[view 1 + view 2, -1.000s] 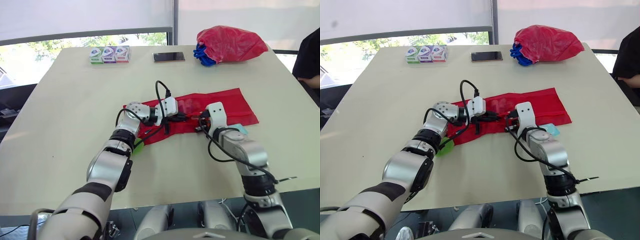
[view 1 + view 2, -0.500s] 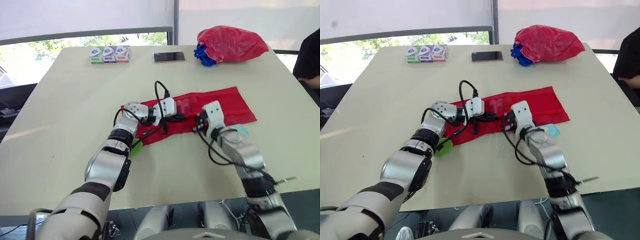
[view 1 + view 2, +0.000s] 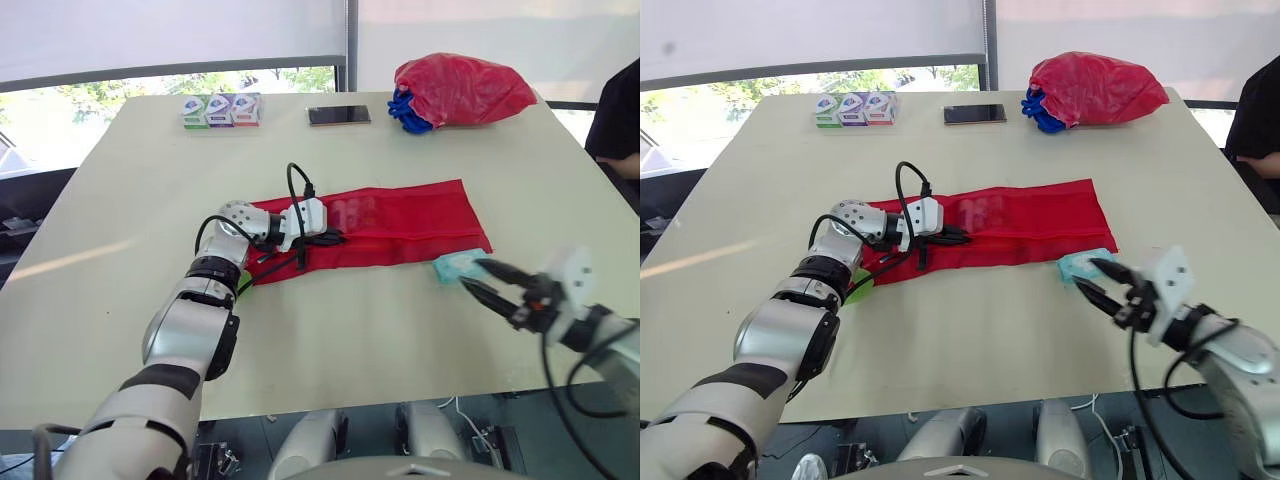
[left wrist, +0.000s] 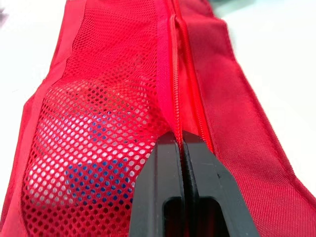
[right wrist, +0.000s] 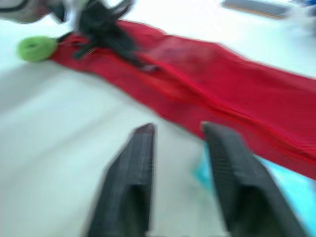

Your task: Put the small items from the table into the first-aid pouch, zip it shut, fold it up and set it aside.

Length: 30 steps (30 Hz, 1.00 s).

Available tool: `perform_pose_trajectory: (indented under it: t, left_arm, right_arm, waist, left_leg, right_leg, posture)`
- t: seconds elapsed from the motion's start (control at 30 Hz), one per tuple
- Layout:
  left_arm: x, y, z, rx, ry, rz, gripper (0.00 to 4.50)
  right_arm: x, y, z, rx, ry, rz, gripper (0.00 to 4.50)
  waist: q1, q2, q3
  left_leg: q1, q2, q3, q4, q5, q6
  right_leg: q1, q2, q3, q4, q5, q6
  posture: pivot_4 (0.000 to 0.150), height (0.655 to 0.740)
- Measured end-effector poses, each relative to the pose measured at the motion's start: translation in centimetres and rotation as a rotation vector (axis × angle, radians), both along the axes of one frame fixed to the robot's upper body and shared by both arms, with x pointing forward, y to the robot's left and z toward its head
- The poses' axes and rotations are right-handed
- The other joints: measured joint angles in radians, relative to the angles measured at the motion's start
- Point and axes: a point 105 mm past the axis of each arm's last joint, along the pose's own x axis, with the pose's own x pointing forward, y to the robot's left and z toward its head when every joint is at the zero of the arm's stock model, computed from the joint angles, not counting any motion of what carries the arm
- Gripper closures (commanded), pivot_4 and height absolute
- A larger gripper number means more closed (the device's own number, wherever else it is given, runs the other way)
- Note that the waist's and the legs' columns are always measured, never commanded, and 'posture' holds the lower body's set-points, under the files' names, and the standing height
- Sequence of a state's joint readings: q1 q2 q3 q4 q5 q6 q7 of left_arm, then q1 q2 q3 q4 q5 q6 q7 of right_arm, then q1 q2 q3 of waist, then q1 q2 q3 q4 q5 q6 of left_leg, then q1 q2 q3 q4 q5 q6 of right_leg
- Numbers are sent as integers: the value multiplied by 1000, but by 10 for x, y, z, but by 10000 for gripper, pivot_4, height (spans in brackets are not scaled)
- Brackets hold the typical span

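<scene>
The left gripper (image 4: 182, 143) is pinched together on the zipper seam of the red pouch (image 3: 400, 225), mid-table. The left wrist view shows blue-white items (image 4: 94, 173) inside it. The right gripper (image 3: 478, 275), fingers apart, hovers just beside the teal packet (image 3: 450, 266) at the pouch's near-right corner.

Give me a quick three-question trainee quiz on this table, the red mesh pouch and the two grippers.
1. True or false: the left gripper is shut on the red mesh zip pouch.
2. Which lies nearest the open right gripper? A) flat teal packet B) round green item C) black phone
3. Fill in: the three small boxes stand along the table's ____ edge.
Key: 1 true; 2 A; 3 far.
</scene>
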<state>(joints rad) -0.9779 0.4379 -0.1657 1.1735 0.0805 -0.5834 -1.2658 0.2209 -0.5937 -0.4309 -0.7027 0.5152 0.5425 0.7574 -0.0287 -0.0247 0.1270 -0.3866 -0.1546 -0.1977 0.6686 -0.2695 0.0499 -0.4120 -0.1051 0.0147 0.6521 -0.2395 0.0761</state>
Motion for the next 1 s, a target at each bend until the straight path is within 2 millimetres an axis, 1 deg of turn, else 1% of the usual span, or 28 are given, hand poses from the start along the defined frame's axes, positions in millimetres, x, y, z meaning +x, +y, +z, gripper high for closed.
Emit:
perform_pose_trajectory:
  t: [0.03,0.07,0.1,0.2,0.33,0.4,0.43,0.5,0.57,0.6,0.63,0.67,0.7,0.8,0.87,0.93,0.97,1.0]
  left_arm:
    - [2,4,1,6,-3,16,45000]
    - [3,9,2,11,-4,31,45000]
    - [3,12,2,16,-6,39,45000]
    - [4,17,5,25,-11,50,45000]
    - [4,27,3,43,7,76,45000]
    - [4,28,3,40,22,82,38907]
    - [4,28,3,38,30,83,36984]
    - [3,29,3,32,58,81,28373]
    - [2,29,4,21,80,77,17815]
    - [2,29,4,16,83,72,14595]
    - [1,29,8,3,81,60,8400]
    - [0,30,10,3,77,48,3947]
    - [-1,31,17,-6,75,30,765]
    - [-4,30,44,-44,64,-24,765]
    - [-5,26,52,-51,46,-48,765]
    - [-7,12,54,-70,33,-83,765]
    - [-7,2,51,-87,27,-96,765]
    - [-5,-13,47,-113,17,-92,765]
  right_arm:
    - [-6,-11,6,3,-41,-11,6232]
    - [-11,-16,10,12,-67,-16,1804]
    - [-16,-21,15,26,-84,-5,813]
    - [-30,-32,21,34,-51,37,813]
    - [-41,-45,37,35,-52,71,813]
    - [-42,-46,40,48,-51,80,0]
    - [-42,-46,40,53,-51,83,0]
    - [-41,-46,42,61,-53,88,0]
    - [-40,-45,44,65,-58,84,0]
    - [-40,-46,44,67,-57,80,0]
    - [-40,-45,44,70,-55,77,0]
    - [-40,-45,44,72,-53,76,0]
    - [-41,-43,44,78,-53,78,0]
    - [-41,-35,48,89,-66,92,0]
    - [-41,-33,48,92,-64,94,0]
    - [-39,-30,46,99,-57,102,0]
    - [-38,-28,46,103,-58,105,0]
    - [-36,-26,46,108,-66,107,0]
  waist:
    - [3,0,0]
    - [4,0,0]
    - [5,0,0]
    - [14,0,0]
    - [16,0,0]
    - [17,0,0]
    - [17,0,0]
    - [17,0,0]
    - [17,0,0]
    - [18,0,0]
    - [18,0,0]
    - [18,-1,1]
    - [18,-1,1]
    - [18,0,1]
    - [19,0,0]
    - [22,0,0]
    - [22,0,0]
    - [27,0,1]
  left_leg:
    - [0,0,0,0,0,0]
    - [1,0,1,0,0,0]
    - [1,0,1,0,0,0]
    - [1,0,2,0,0,1]
    - [2,0,2,0,-1,1]
    - [1,0,2,0,-1,1]
    - [1,0,2,0,-1,1]
    - [1,0,2,0,-1,1]
    - [1,0,2,0,-1,1]
    - [1,0,2,0,-1,1]
    - [1,0,2,0,-1,1]
    - [1,0,2,0,-1,1]
    - [1,0,2,0,-1,1]
    - [1,0,1,1,-1,1]
    - [1,0,2,1,-1,1]
    - [1,0,2,1,-1,1]
    - [2,0,1,1,-1,1]
    - [1,0,1,1,-1,1]
  right_leg:
    - [0,0,0,0,0,0]
    - [1,0,1,0,0,0]
    - [1,0,1,0,0,0]
    - [1,0,2,0,0,0]
    - [1,0,2,0,0,0]
    - [1,0,2,0,0,0]
    - [1,0,2,0,0,0]
    - [1,-1,2,0,0,0]
    - [1,-1,1,0,0,0]
    - [1,-1,1,0,0,0]
    - [1,-1,1,0,0,0]
    - [1,-1,1,0,0,0]
    - [1,-2,1,0,0,0]
    - [1,-1,1,0,0,0]
    - [2,-1,1,0,0,0]
    - [2,-1,1,0,0,0]
    - [3,-1,1,0,0,0]
    - [3,-1,1,0,0,0]
  posture:
    - [1500,7400]
    - [1500,7400]
    - [1500,7400]
    - [1500,7400]
    - [1500,7400]
    - [1500,7400]
    - [1500,7400]
    - [1500,7400]
    - [1500,7400]
    - [1500,7400]
    - [1500,7400]
    - [1500,7400]
    - [1500,7400]
    - [1500,7400]
    - [1500,7400]
    - [1500,7400]
    - [1500,7400]
    - [1500,7400]
